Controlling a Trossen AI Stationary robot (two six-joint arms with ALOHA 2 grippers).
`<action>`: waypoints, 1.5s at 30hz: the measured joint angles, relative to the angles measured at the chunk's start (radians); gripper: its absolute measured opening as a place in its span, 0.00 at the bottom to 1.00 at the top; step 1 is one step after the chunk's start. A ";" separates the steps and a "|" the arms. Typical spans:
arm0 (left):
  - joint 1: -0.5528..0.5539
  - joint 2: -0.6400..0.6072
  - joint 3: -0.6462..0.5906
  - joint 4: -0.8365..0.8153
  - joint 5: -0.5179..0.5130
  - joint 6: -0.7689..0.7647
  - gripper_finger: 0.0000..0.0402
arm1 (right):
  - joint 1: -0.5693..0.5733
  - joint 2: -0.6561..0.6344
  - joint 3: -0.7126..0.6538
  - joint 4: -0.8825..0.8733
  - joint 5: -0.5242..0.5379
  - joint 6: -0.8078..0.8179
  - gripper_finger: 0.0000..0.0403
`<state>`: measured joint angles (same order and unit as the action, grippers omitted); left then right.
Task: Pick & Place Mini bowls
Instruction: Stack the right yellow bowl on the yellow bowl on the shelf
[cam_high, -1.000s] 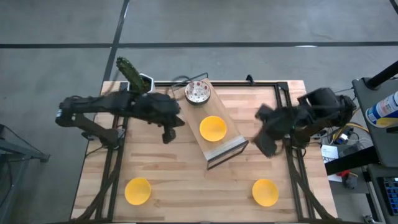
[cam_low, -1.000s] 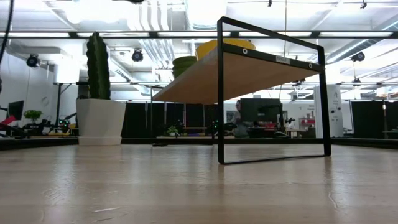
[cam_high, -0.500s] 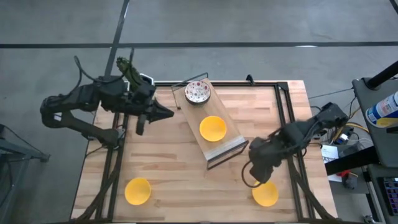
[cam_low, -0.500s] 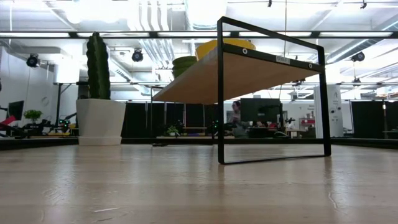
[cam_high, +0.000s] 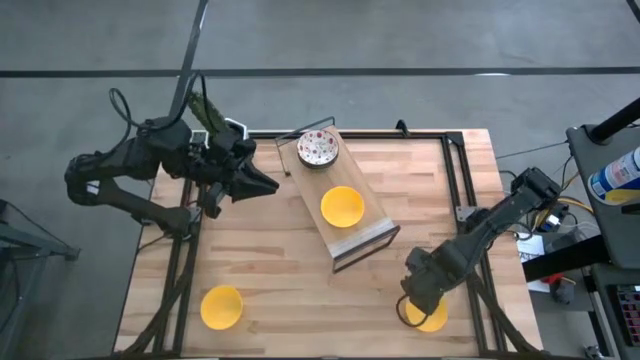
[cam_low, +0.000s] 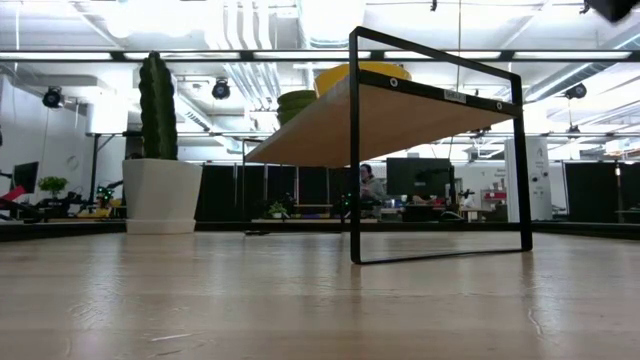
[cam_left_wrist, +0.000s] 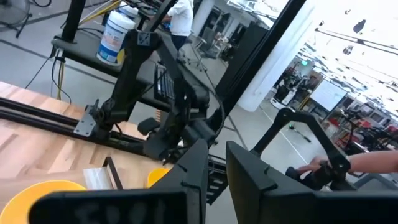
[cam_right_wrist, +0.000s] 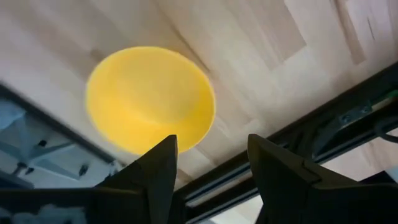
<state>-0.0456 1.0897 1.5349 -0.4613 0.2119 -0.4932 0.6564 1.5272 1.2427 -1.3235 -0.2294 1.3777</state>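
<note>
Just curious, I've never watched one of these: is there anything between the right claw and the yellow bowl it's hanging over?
Nothing. In the right wrist view, the right gripper is open above the yellow bowl, with only air between them and bare wooden table around it.

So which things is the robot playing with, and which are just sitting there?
For the job:
yellow bowl under the open right claw
yellow bowl on the shelf
speckled bowl
yellow bowl at the near left

Just sitting there:
cactus pot
left claw, waiting

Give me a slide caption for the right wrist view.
Right tool, fingers open, hovering above a yellow mini bowl near the wooden table's edge.
</note>
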 joint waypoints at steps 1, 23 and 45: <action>0.000 0.000 0.000 0.001 0.000 0.001 0.13 | 0.006 0.000 -0.023 0.014 0.000 0.013 0.48; 0.000 -0.002 0.000 0.001 0.000 -0.001 0.13 | 0.040 -0.002 -0.333 0.396 -0.033 0.111 0.48; 0.000 -0.002 0.000 0.001 0.000 -0.001 0.13 | 0.039 -0.002 -0.388 0.477 -0.065 0.123 0.06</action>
<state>-0.0460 1.0878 1.5349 -0.4603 0.2123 -0.4942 0.6956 1.5249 0.8543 -0.8470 -0.2946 1.5003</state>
